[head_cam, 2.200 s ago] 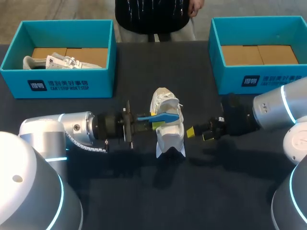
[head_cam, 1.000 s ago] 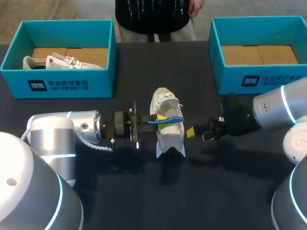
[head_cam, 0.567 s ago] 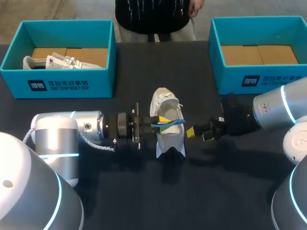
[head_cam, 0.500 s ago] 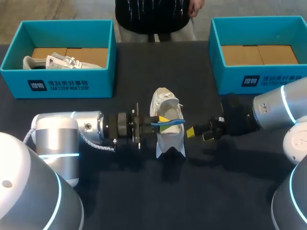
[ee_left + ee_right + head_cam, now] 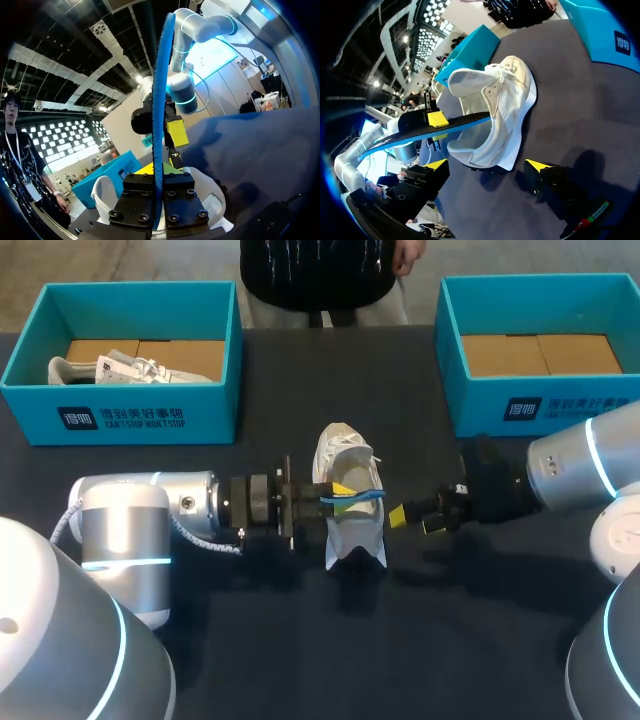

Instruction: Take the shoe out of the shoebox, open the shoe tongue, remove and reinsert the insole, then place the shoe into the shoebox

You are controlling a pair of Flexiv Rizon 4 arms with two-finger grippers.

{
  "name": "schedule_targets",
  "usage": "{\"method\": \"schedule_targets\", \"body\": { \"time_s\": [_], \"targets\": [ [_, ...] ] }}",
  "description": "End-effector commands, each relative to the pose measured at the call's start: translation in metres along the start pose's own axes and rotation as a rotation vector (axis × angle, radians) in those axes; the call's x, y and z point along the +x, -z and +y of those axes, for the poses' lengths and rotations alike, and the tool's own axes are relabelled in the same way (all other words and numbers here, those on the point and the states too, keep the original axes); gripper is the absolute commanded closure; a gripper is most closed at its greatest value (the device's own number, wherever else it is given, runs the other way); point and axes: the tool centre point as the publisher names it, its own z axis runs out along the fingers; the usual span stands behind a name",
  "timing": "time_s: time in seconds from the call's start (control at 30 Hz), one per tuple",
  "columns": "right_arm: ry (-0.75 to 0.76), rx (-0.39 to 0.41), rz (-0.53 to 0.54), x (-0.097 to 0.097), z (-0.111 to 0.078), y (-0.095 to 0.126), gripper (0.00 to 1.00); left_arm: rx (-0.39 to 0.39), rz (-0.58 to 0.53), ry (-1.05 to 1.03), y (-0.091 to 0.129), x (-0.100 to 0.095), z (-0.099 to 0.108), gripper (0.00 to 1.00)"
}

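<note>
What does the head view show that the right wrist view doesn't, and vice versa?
Head only: a second shoe lying in the left shoebox, and the right shoebox with no shoe in it. Right wrist only: the white shoe from the side, its sole edge close up. Both: the blue insole clamped in the left gripper over the white shoe's opening, and the right gripper open beside the shoe, not touching it.
</note>
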Motion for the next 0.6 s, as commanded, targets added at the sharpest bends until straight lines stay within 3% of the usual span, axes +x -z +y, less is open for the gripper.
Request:
{"method": "schedule_targets", "body": {
  "time_s": [0.03,0.6],
  "targets": [
    [0.001,-0.002,-0.001,0.000,0.000,-0.001,0.00,-0.011,0.007,0.002,-0.001,0.000,0.006,1.00],
    [0.001,-0.002,-0.001,0.000,0.000,-0.001,0.00,-0.075,0.017,0.019,0.002,0.001,0.030,1.00]
  ]
}}
